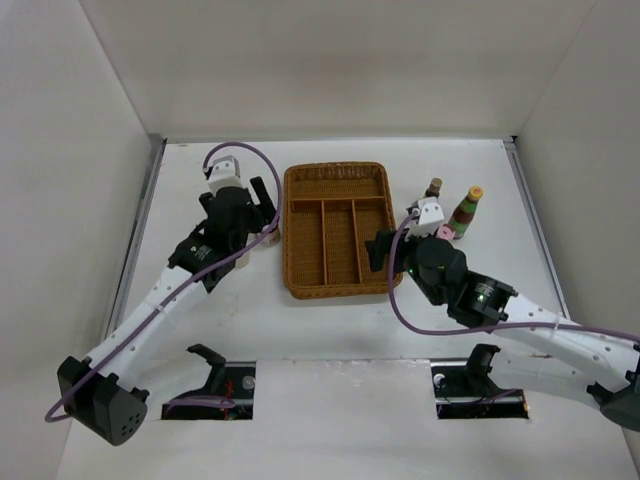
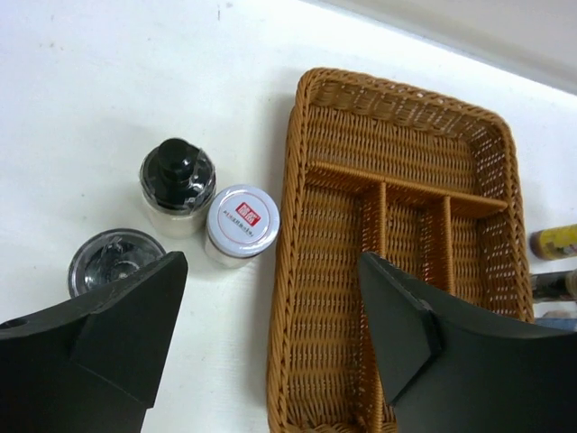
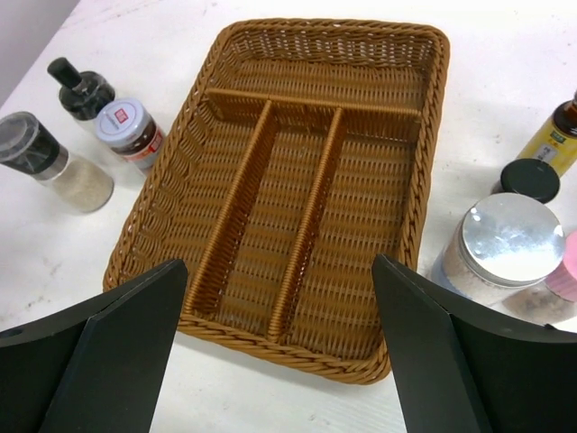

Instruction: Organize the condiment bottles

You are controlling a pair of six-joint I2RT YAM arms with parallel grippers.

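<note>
Hand point(image 3: 279, 271) spread wide over wicker tray point(image 3: 435, 135) — condiment bottles point(image 3: 500, 244) stand either side.

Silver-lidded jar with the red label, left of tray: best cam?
Left wrist: the silver-lidded jar sits near centre, lid and label facing the camera, unobstructed. Right wrist shows it smaller, upper left, from the side. Top external: the left arm covers that spot; I cannot pick it out.
</note>
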